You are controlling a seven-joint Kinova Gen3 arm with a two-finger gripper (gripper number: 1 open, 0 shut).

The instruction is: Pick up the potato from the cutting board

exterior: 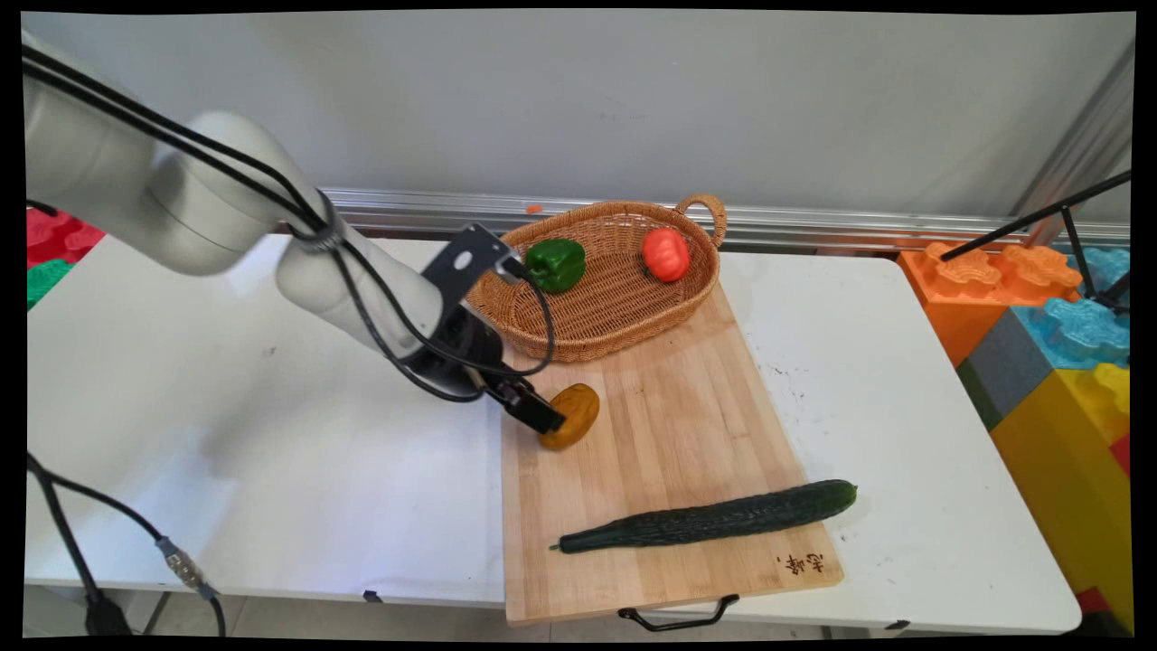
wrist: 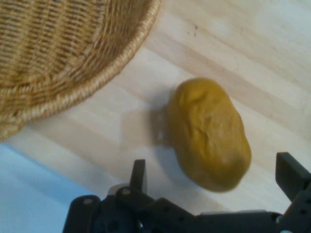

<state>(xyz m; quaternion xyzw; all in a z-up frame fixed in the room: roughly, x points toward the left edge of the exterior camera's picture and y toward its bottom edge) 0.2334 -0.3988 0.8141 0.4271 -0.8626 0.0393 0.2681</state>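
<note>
While pincer [wrist: 214,182] hangs open, fingers either side of potato [exterior: 571,415] without touching, potato lies on board [exterior: 687,425] at basket's [exterior: 606,339] 6 o'clock. Looks firm, light, rounded, likely slippery; grip across narrow middle.

Bright, even light falls from overhead, and the white table [exterior: 253,434] shows a soft sheen with only faint shadows under the arm. In the main view straight lines bow toward the frame's edges (a wide lens). The hand view is softer, with the potato [wrist: 210,133] slightly blurred and casting a pale shadow on the cutting board [wrist: 252,53].
</note>
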